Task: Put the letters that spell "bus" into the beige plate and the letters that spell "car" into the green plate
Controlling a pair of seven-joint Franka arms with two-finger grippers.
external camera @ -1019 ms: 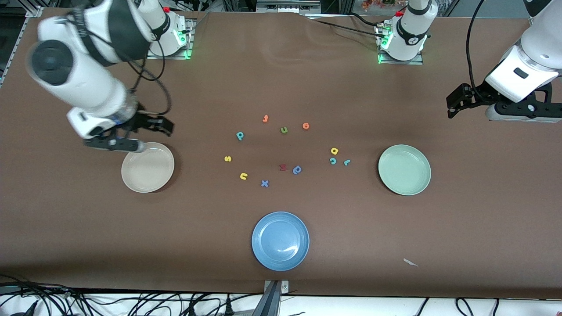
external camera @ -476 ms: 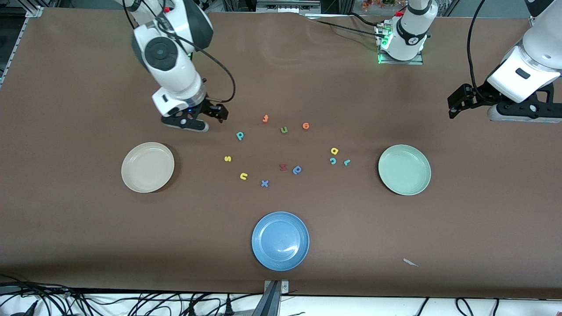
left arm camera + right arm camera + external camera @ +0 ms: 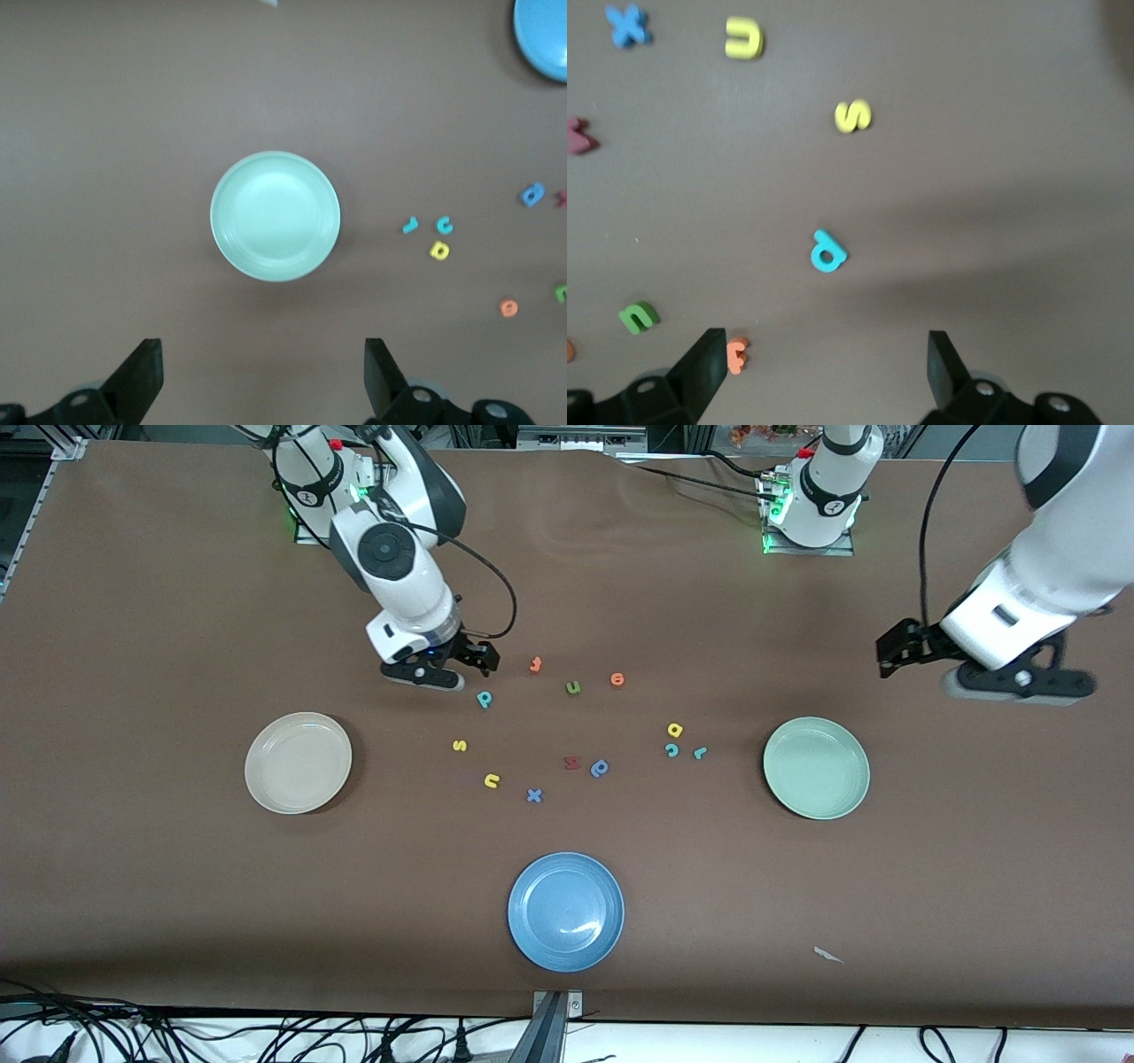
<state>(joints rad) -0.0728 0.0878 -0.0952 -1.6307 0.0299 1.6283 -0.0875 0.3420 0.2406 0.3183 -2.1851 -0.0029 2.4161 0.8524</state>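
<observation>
Round cream-beige plate (image 3: 298, 763) and pale mint-green plate (image 3: 816, 768) sit bare. Right gripper (image 3: 440, 670) hovers just beside the teal foam b (image 3: 484, 699), fingers spread wide, holding nothing — left gripper (image 3: 921, 662) likewise, near the green plate.

Only loose foam letters to read here, all lying on the table (image 3: 177, 602). Closest to my right tool (image 3: 478, 660) is a teal p-or-b (image 3: 484, 699). Also near that tool are an orange t (image 3: 535, 663), a green u (image 3: 573, 686) and an orange o (image 3: 617, 680). A bit farther from it I read a yellow s (image 3: 459, 745), a yellow u (image 3: 492, 780), a blue x (image 3: 534, 795), a red m-or-w (image 3: 571, 762) and a blue b-or-p (image 3: 600, 768). Nearer my left tool (image 3: 890, 657) there's a cluster: yellow a (image 3: 674, 730), teal c (image 3: 671, 750), teal r (image 3: 700, 753). The marks on the arm bases are too small to read.
</observation>
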